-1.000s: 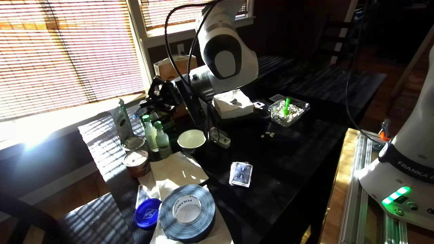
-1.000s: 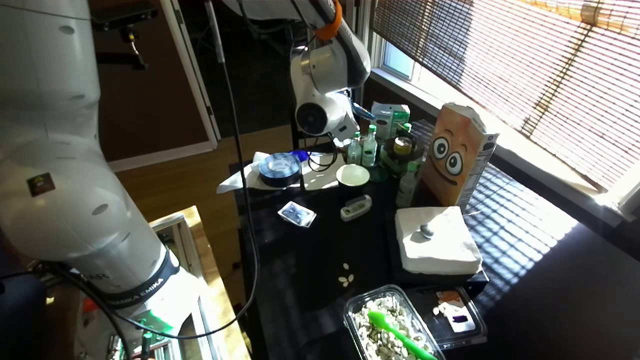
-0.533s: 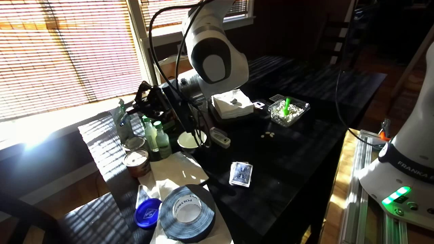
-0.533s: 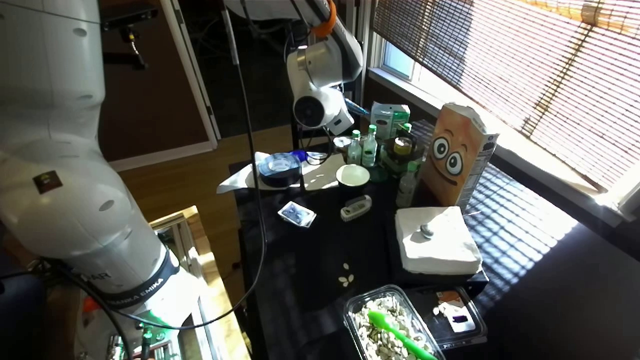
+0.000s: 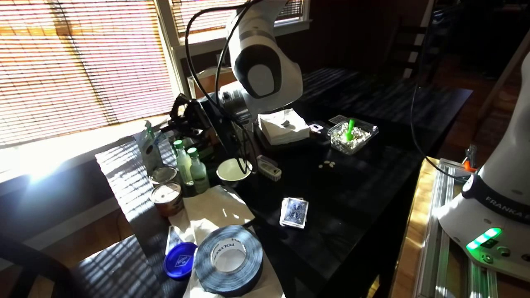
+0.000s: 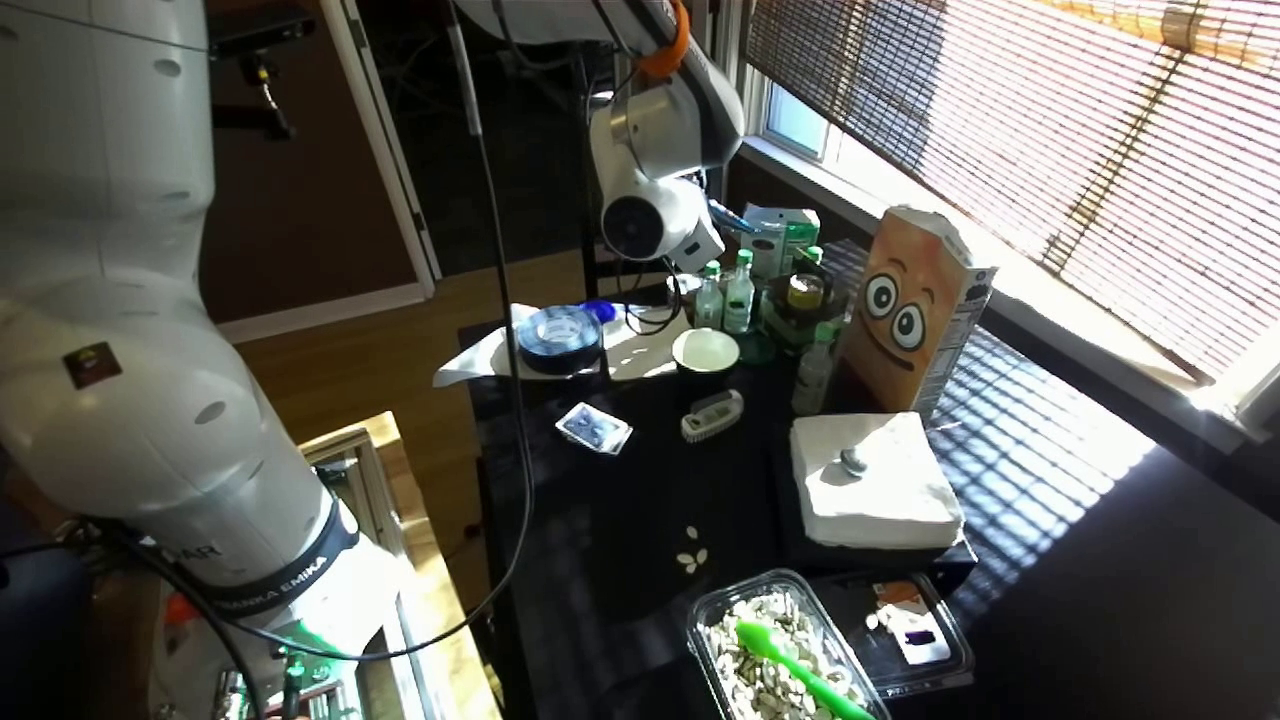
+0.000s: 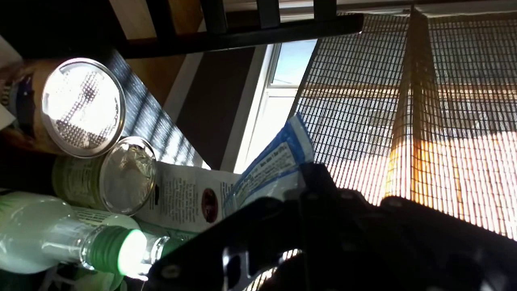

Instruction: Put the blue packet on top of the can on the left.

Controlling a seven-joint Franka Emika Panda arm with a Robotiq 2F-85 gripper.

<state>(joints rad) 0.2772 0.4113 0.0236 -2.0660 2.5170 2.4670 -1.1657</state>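
Note:
The blue packet (image 7: 268, 161), blue with a pale printed label, is pinched in my gripper (image 7: 319, 182), whose dark fingers are shut on its edge. It slants up and right in the wrist view. It also juts from the hand in an exterior view (image 6: 733, 217). My gripper (image 5: 169, 123) is raised near the window, above the bottles. Two cans with shiny tops stand side by side: a brown can (image 7: 83, 107), also in an exterior view (image 5: 167, 198), and a greenish can (image 7: 128, 176), also there (image 5: 164, 175). The packet is apart from both.
Green-capped bottles (image 5: 198, 171) stand beside the cans. A standing pouch (image 5: 149, 149) is behind them. A bowl (image 5: 234, 170), a brush (image 5: 269, 169), playing cards (image 5: 295, 213), a tape roll (image 5: 229, 260) and a blue lid (image 5: 180, 260) lie nearby. A tall carton (image 6: 895, 310) stands by the window.
My gripper, with the packet held, has moved toward the window and the pouch, then slightly back over the last half second. The cans and other table objects have not moved.

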